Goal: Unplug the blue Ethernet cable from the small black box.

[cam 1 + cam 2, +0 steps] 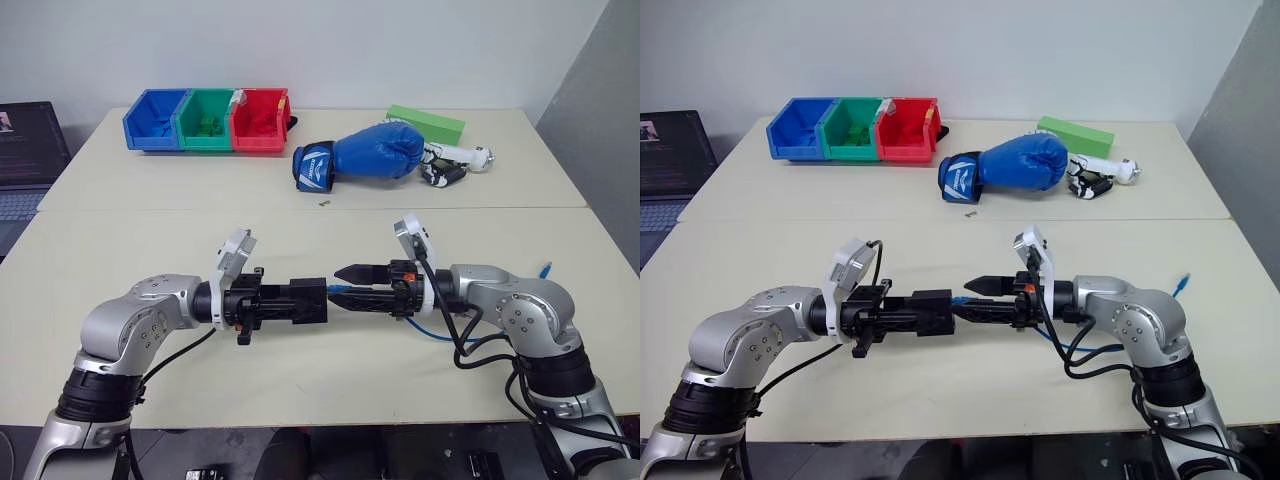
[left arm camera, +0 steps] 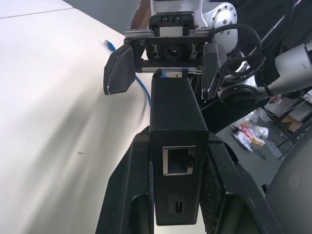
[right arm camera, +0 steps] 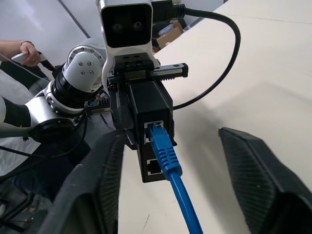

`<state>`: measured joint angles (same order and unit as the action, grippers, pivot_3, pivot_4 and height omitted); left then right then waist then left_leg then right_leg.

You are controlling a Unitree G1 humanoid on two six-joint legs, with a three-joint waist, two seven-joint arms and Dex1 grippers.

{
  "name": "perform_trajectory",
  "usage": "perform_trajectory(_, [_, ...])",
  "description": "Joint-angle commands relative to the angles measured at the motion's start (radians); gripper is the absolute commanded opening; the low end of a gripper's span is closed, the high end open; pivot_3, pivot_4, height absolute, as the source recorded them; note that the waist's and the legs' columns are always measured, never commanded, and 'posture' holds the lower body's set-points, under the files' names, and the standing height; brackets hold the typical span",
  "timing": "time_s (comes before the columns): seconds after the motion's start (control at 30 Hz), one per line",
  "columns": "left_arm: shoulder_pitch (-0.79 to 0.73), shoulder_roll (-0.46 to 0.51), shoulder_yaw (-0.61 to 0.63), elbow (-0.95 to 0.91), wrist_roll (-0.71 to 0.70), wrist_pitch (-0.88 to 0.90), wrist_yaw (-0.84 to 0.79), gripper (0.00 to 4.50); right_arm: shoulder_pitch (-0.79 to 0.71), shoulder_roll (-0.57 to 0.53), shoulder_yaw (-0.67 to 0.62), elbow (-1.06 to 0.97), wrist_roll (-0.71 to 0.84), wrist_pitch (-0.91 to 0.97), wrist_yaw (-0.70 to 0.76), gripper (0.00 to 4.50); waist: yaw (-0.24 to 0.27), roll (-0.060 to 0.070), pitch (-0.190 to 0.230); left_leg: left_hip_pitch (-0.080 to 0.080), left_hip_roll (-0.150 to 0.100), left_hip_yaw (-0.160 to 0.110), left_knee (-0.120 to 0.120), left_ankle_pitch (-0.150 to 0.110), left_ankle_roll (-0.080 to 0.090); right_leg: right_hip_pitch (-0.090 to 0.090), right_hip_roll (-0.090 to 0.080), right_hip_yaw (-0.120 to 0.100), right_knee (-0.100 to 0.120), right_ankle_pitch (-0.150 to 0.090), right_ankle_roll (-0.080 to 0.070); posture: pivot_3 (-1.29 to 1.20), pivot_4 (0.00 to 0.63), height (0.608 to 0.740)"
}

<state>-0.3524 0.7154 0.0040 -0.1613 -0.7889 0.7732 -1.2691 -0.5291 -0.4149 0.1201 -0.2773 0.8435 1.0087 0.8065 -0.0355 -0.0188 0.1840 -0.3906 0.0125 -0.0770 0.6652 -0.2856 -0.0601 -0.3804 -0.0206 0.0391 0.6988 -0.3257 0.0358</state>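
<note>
My left gripper [image 1: 285, 302] is shut on the small black box [image 1: 312, 300] and holds it level above the table, pointing right. The blue Ethernet cable [image 3: 168, 161] is plugged into the upper port on the box's [image 3: 151, 122] end face. From there it runs back under my right arm and across the table to its loose far plug [image 1: 545, 268]. My right gripper [image 1: 340, 285] points left at the box and is open. Its fingers [image 3: 97, 185] stand on either side of the plug, clear of it. An empty port shows on the box's [image 2: 175, 117] near face.
Blue [image 1: 155, 120], green [image 1: 208, 120] and red [image 1: 260, 120] bins stand at the back left. A blue boxing glove [image 1: 365, 155], a green block [image 1: 428, 122] and a white tool [image 1: 465, 157] lie at the back right. A laptop [image 1: 25, 150] sits far left. A person's hand [image 3: 27, 51] shows beyond the table.
</note>
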Motion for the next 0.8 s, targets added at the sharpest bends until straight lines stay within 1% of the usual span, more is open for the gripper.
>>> perform_trajectory(0.03, [-0.007, -0.005, 0.017, -0.034, -0.011, -0.014, 0.005, 0.77, -0.001, 0.003, -0.003, -0.021, 0.001, -0.019, 0.008, 2.17, 0.0, 0.0, 0.0, 0.0, 0.0, 0.0, 0.0, 0.0, 0.0, 0.0, 0.0, 0.0, 0.0, 0.0, 0.0, 0.0, 0.15, 0.74])
perform_trajectory(0.13, [-0.008, -0.01, 0.02, -0.032, -0.013, -0.012, 0.011, 0.77, 0.001, -0.005, 0.001, -0.021, -0.003, -0.021, 0.017, 1.49, 0.0, 0.0, 0.0, 0.0, 0.0, 0.0, 0.0, 0.0, 0.0, 0.0, 0.0, 0.0, 0.0, 0.0, 0.0, 0.0, 0.15, 0.74])
perform_trajectory(0.17, [-0.008, -0.012, 0.021, -0.031, -0.014, -0.012, 0.013, 0.77, 0.001, -0.007, 0.002, -0.022, -0.004, -0.022, 0.02, 1.37, 0.0, 0.0, 0.0, 0.0, 0.0, 0.0, 0.0, 0.0, 0.0, 0.0, 0.0, 0.0, 0.0, 0.0, 0.0, 0.0, 0.15, 0.74])
perform_trajectory(0.2, [-0.008, -0.013, 0.021, -0.031, -0.015, -0.011, 0.016, 0.77, 0.002, -0.01, 0.002, -0.023, -0.004, -0.022, 0.023, 1.04, 0.0, 0.0, 0.0, 0.0, 0.0, 0.0, 0.0, 0.0, 0.0, 0.0, 0.0, 0.0, 0.0, 0.0, 0.0, 0.0, 0.15, 0.74])
perform_trajectory(0.33, [-0.015, -0.023, 0.022, -0.027, -0.021, -0.007, 0.025, 0.77, 0.001, -0.015, 0.002, -0.024, -0.003, -0.02, 0.035, 0.1, 0.0, 0.0, 0.0, 0.0, 0.0, 0.0, 0.0, 0.0, 0.0, 0.0, 0.0, 0.0, 0.0, 0.0, 0.0, 0.0, 0.15, 0.74])
perform_trajectory(0.67, [-0.013, -0.019, 0.022, -0.031, -0.028, 0.001, 0.007, 0.77, -0.006, -0.021, -0.004, -0.014, 0.015, 0.008, 0.047, 0.05, 0.0, 0.0, 0.0, 0.0, 0.0, 0.0, 0.0, 0.0, 0.0, 0.0, 0.0, 0.0, 0.0, 0.0, 0.0, 0.0, 0.15, 0.74])
perform_trajectory(0.8, [-0.008, -0.001, 0.042, -0.021, -0.02, -0.005, 0.002, 0.77, 0.0, -0.065, -0.031, 0.016, 0.021, 0.028, 0.07, 0.05, 0.0, 0.0, 0.0, 0.0, 0.0, 0.0, 0.0, 0.0, 0.0, 0.0, 0.0, 0.0, 0.0, 0.0, 0.0, 0.0, 0.15, 0.74])
